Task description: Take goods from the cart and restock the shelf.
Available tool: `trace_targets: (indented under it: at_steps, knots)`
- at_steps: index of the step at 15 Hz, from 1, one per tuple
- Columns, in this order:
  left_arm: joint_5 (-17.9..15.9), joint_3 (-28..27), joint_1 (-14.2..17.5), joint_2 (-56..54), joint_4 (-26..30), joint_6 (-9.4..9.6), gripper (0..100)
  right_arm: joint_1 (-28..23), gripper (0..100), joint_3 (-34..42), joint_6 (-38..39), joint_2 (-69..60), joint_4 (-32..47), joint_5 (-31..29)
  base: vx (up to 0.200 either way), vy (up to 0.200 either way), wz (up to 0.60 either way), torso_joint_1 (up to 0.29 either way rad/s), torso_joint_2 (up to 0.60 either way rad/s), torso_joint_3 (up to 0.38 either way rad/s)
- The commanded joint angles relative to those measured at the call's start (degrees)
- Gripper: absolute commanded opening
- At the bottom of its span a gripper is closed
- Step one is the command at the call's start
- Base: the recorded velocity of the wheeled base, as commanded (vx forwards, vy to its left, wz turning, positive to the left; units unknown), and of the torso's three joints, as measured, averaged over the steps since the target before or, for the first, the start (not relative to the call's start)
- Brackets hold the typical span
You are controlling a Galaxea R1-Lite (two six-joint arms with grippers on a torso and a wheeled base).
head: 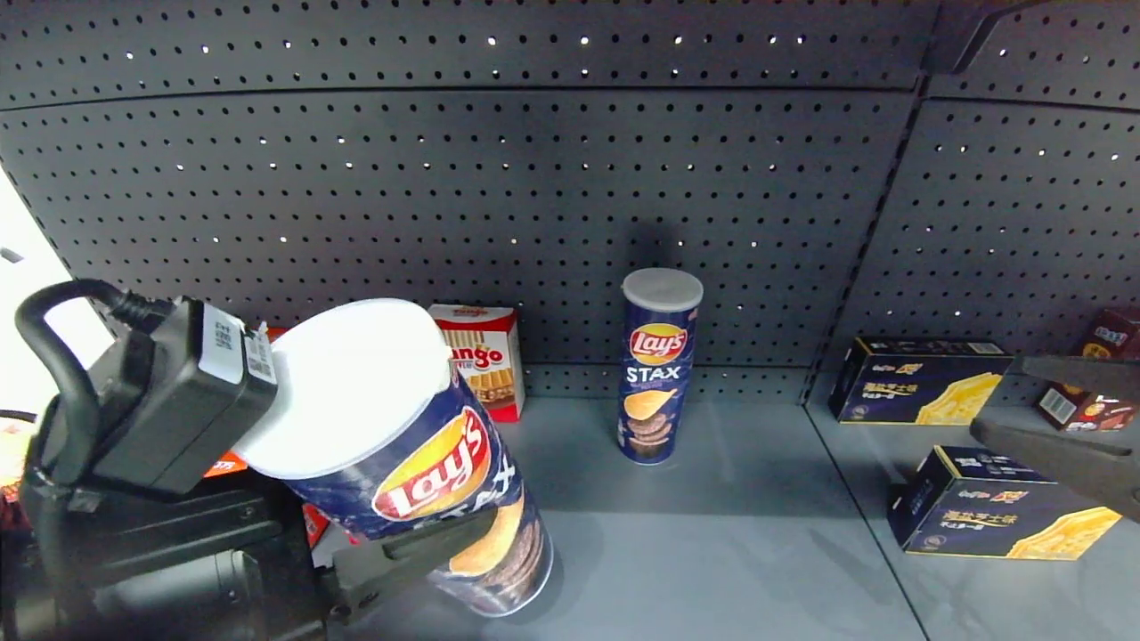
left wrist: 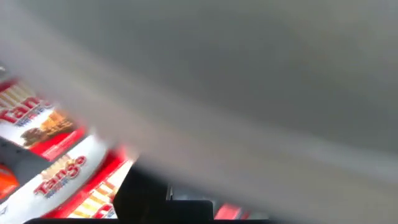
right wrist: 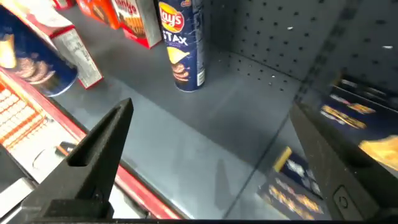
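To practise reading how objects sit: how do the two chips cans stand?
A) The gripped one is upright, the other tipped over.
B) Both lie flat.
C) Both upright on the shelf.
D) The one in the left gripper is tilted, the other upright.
D: the held can leans in the left gripper, while the second can stands upright on the shelf by the pegboard.

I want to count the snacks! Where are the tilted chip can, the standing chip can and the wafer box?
tilted chip can (head: 432,467), head view, on its front label.
standing chip can (head: 657,374), head view, middle of its side.
wafer box (head: 485,361), head view, on its front face.
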Motion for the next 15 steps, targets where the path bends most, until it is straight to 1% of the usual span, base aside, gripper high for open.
trace_targets:
  at_steps: [1, 3, 5, 7, 8, 9, 10, 11, 13, 14, 15]
  knots:
    - [-0.3, -1.3, -2.1, -3.0, 5.1, -0.24, 0, 1.6, 100, -3.0, -0.3, 5.6, -0.4, -0.2, 0.0, 0.0, 0.0, 0.0, 0.0, 0.0]
    - [-0.3, -0.2, -3.9, -4.6, 7.4, -0.68, 0, 3.5, 100, -5.2, -1.6, 9.9, -2.5, -1.4, 0.0, 0.0, 0.0, 0.0, 0.0, 0.0]
    - [-0.4, 1.1, -6.4, -5.9, 8.1, -1.65, 0, 3.4, 100, -6.3, -4.6, 15.9, -7.9, -0.2, 0.0, 0.0, 0.0, 0.0, 0.0, 0.0]
    - [-0.4, 1.8, -7.9, -6.8, 8.7, -3.41, 0, 3.3, 100, -8.0, -5.0, 18.9, -9.0, 1.3, 0.0, 0.0, 0.0, 0.0, 0.0, 0.0]
    - [-0.4, 3.3, -9.1, -8.4, 8.8, -5.25, 0, 2.9, 100, -9.5, -5.0, 21.1, -9.1, 2.2, 0.0, 0.0, 0.0, 0.0, 0.0, 0.0]
    - [-0.3, 4.3, -9.0, -9.2, 8.8, -6.13, 0, 1.9, 100, -11.0, -5.1, 24.0, -9.4, 3.3, 0.0, 0.0, 0.0, 0.0, 0.0, 0.0]
    - [-0.3, 6.0, -9.0, -10.2, 8.7, -7.54, 0, 1.6, 100, -11.8, -5.1, 26.2, -10.3, 5.0, 0.0, 0.0, 0.0, 0.0, 0.0, 0.0]
    - [-0.2, 7.5, -8.7, -11.3, 8.7, -8.33, 0, 1.5, 100, -12.3, -5.3, 27.8, -12.1, 7.4, 0.0, 0.0, 0.0, 0.0, 0.0, 0.0]
    - [-0.2, 9.6, -8.3, -13.5, 8.6, -8.68, 0, -0.2, 100, -13.6, -6.5, 31.7, -15.0, 11.2, 0.0, 0.0, 0.0, 0.0, 0.0, 0.0]
    - [-0.2, 9.7, -8.2, -13.6, 8.6, -8.68, 0, -0.4, 100, -13.7, -6.6, 32.0, -15.1, 11.5, 0.0, 0.0, 0.0, 0.0, 0.0, 0.0]
    - [-0.2, 10.3, -8.2, -14.7, 8.6, -9.65, 0, -1.9, 100, -14.3, -8.4, 34.2, -16.5, 15.7, 0.0, 0.0, 0.0, 0.0, 0.0, 0.0]
